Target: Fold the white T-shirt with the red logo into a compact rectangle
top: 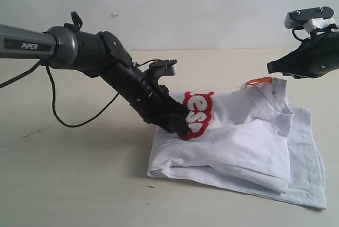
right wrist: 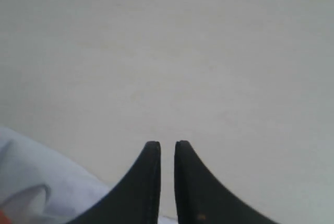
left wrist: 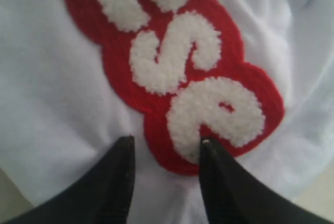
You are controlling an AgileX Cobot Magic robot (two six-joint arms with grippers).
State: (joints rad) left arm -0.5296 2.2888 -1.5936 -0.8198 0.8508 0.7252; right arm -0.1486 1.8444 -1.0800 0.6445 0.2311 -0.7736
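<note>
The white T-shirt [top: 249, 142] lies part-folded on the worktop [top: 79, 184]. The left gripper [left wrist: 165, 148], spread, rests by the red logo [top: 197, 115] (tips on cloth); the right gripper [right wrist: 167, 145], pressed together, hangs empty.

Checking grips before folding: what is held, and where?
Right gripper holds nothing. Left gripper straddles the white T-shirt at the red logo's end; whether it pinches cannot be told.

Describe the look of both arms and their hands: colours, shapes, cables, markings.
Left arm: a grey tube marked PIPER in white, then black joints, with a black cable looping below. Right arm: black, topped by a silver bracket. The left hand and the right hand each have two black, tapering, curved fingers.
</note>
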